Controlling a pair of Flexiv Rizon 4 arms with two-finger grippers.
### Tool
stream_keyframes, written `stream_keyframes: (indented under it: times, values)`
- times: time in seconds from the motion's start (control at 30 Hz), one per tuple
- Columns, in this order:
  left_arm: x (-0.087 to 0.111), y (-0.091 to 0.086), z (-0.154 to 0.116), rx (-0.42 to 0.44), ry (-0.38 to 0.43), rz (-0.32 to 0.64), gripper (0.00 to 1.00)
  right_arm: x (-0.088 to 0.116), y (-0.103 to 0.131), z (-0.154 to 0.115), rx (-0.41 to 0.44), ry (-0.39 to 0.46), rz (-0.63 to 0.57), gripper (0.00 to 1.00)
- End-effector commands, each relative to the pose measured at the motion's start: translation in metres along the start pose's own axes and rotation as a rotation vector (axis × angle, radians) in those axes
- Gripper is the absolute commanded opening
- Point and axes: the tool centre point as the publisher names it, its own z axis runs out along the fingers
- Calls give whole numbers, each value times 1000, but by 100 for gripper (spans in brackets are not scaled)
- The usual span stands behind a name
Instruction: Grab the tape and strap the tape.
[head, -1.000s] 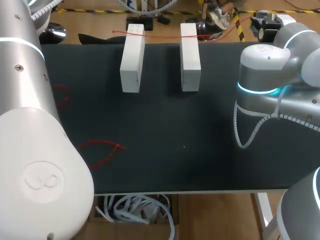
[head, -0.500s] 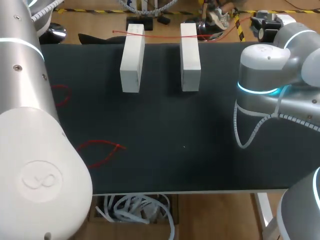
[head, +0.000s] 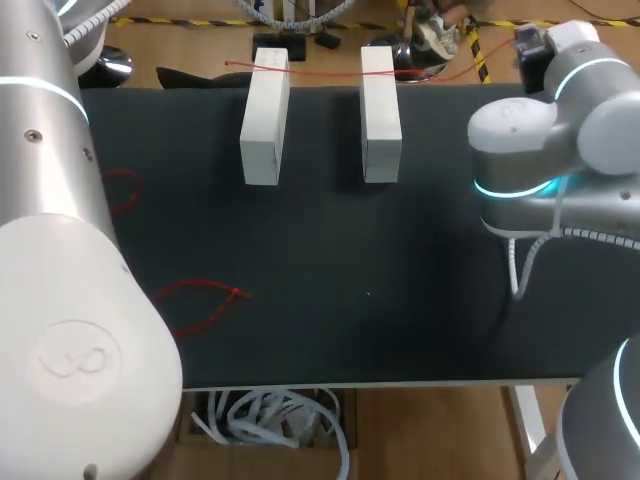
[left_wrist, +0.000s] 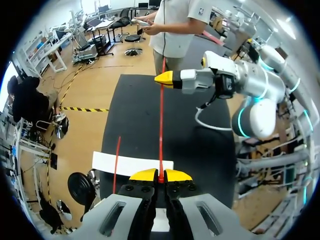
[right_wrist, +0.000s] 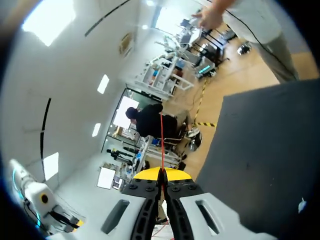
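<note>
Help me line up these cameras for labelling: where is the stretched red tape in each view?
Head view: the red tape runs across the far ends of the two white blocks.
Left wrist view: the tape runs from the left gripper ahead to the right gripper.
Right wrist view: the tape runs straight ahead from the right gripper.
Shared landmark: the black tabletop, in all three.

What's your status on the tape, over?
Left gripper shut on tape. Right gripper shut on the other end. Tape straight between them, over the blocks. Nothing in the way.
</note>
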Motion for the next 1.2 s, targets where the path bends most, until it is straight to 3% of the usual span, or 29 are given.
stream_keyframes:
  times: [0.03, 0.27, 0.4, 0.57, 1.07, 1.2]
  values:
    - [-1, -2, -1, -7, 3, -1, 0, 10, -4, 3, -39, -38, -229, 0]
    - [-1, -2, -1, -7, 3, -1, 0, 16, -7, 4, -20, -10, -572, 0]
    - [-1, -2, -1, -7, 3, -1, 0, 18, -11, 2, -7, 5, -683, 0]
    - [-1, -2, -1, -7, 3, -1, 0, 17, -16, 1, 19, 63, -951, 0]
    - [-1, -2, -1, -7, 3, -1, 0, 23, -30, -8, 78, 216, -1367, 0]
    - [-1, -2, -1, -7, 3, -1, 0, 25, -32, -9, 78, 235, -1418, 0]
